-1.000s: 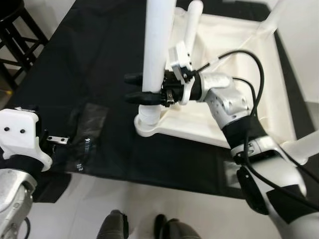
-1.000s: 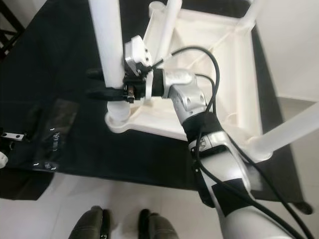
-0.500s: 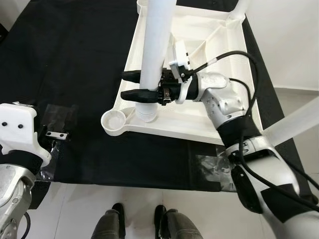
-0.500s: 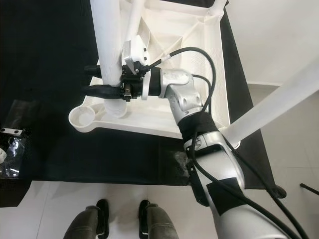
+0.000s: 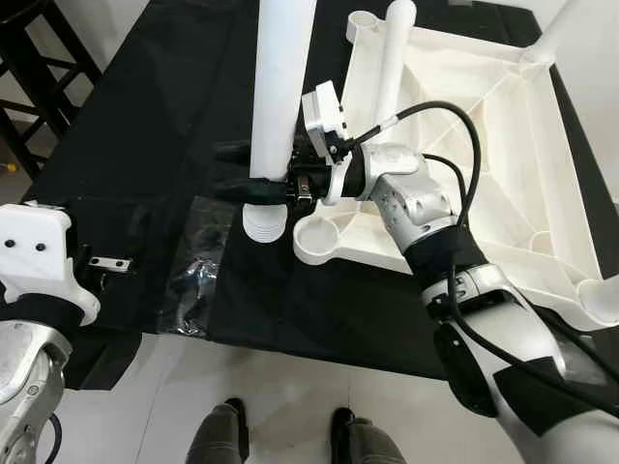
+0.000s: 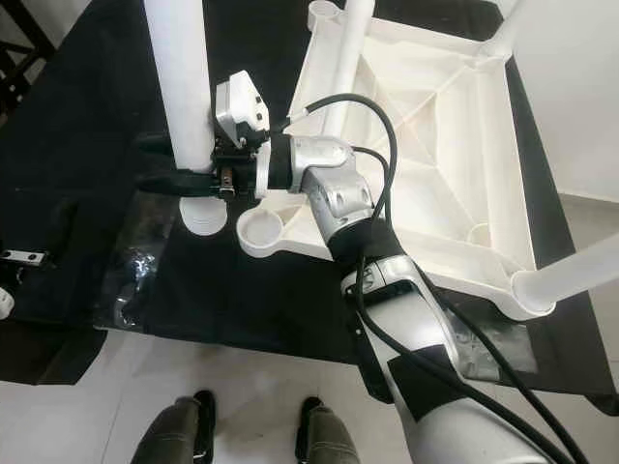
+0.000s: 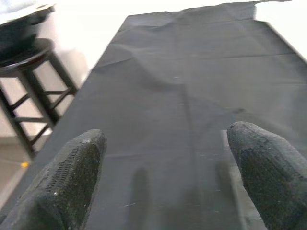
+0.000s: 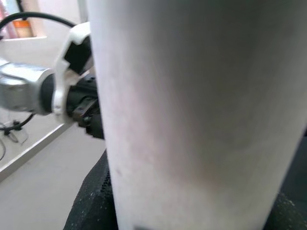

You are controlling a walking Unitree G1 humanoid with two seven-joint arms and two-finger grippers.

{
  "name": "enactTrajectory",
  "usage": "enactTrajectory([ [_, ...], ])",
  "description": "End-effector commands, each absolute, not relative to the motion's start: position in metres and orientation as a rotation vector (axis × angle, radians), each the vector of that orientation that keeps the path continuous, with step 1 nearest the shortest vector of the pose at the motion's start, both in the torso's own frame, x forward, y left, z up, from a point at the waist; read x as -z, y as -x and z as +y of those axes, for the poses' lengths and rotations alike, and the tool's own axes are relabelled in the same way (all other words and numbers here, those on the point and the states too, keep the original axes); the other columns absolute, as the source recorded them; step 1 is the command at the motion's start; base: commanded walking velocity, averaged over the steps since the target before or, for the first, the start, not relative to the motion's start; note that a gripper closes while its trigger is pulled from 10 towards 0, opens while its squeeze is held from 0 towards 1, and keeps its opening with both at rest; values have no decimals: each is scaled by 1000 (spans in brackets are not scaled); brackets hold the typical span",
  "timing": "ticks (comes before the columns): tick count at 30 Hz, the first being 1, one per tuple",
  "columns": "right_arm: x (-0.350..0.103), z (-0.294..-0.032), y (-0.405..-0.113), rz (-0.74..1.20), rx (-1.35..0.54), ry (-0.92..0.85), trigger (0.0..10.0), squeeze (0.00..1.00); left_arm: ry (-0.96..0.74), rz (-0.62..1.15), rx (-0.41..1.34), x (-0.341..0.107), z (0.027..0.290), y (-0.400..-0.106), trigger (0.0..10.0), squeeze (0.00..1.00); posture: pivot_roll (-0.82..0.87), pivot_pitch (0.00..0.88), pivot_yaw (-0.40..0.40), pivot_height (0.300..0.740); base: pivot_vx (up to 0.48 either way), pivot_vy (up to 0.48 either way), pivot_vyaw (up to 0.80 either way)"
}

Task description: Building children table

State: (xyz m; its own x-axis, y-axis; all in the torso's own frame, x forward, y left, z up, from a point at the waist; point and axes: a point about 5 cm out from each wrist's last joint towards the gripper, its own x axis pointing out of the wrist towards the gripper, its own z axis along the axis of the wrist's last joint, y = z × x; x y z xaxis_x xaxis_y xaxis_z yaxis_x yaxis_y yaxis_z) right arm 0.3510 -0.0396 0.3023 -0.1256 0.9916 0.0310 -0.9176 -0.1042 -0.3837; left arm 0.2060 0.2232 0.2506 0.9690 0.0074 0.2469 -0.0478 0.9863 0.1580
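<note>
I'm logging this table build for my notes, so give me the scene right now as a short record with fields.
Setting: black cloth spread over a table on a pale floor
Tabletop: white plastic tabletop lying upside down on the cloth
Held part: white table leg, upright, threaded end down, just outside the corner socket
Right gripper: shut on the table leg
Left gripper: open, idle over the cloth
Fitted legs: two upright legs at the right corners
Other: clear plastic bag on the cloth; black stool beside it

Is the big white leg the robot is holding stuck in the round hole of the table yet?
Apart. In the left eye view, the table leg, gripped by the right gripper, ends over black cloth beside the corner socket.
</note>
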Motion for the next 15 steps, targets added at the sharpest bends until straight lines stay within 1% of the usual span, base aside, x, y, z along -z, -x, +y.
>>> enactTrajectory([
  [1,-294,-42,-349,-308,-1721,296,10000,0,-157,-242,-21,-248,222,-204,10000,0,93,299,-98,740,0,0,0],
  [4,-291,-48,-349,-267,-1762,301,10000,0,-155,-243,-20,-248,222,-204,10000,0,96,303,-100,740,0,0,0],
  [6,-296,-59,-350,-233,-1809,286,10000,0,-154,-245,-18,-248,222,-204,10000,0,96,307,-102,740,0,0,0],
  [8,-299,-63,-351,-228,-1820,281,10000,0,-153,-246,-17,-248,222,-204,10000,0,95,309,-104,740,0,0,0],
  [15,-300,-66,-356,-206,-1804,312,10000,0,-150,-248,-9,-249,221,-203,10000,0,98,320,-104,740,0,0,0],
])
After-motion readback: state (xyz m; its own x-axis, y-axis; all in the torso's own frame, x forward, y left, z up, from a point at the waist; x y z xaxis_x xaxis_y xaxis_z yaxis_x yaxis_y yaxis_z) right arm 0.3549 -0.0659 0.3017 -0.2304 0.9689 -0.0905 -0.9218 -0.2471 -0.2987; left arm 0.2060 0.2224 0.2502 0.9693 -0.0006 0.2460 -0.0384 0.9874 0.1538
